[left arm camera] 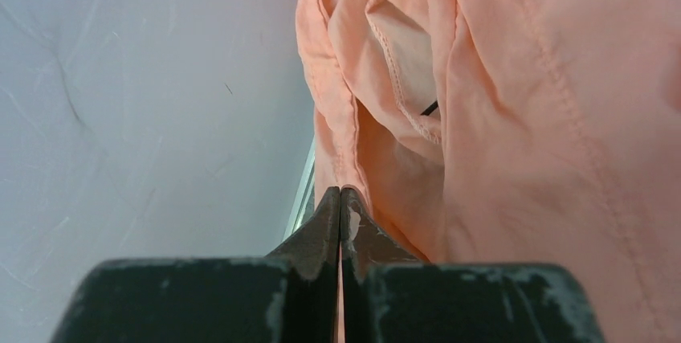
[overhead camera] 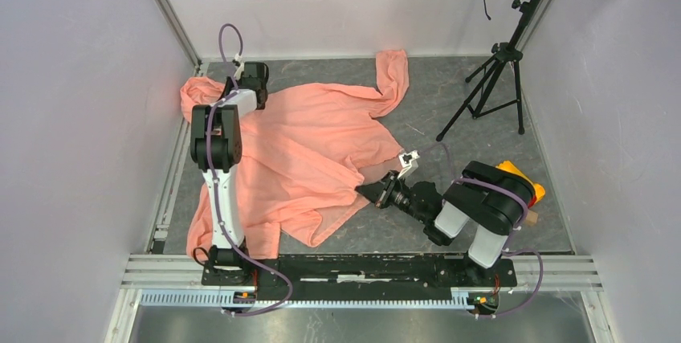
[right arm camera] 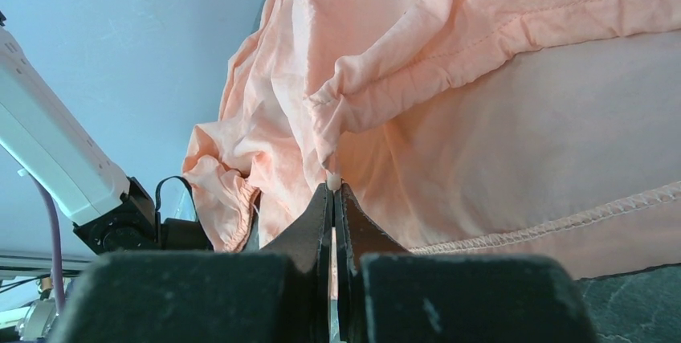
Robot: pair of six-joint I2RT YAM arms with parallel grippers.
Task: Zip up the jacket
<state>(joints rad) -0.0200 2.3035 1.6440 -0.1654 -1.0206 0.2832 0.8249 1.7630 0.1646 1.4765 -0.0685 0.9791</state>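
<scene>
left hand (left arm camera: 340,192), right hand (right arm camera: 333,189) pinch jacket (overhead camera: 313,142); axis far-left to near-right

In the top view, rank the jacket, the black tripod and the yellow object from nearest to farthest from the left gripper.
1. jacket, pinched in the left gripper, far left.
2. black tripod, far right.
3. yellow object, near right.

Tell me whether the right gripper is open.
No: in the right wrist view the right gripper has its jaws pressed together, pinching the jacket at their tips.
</scene>
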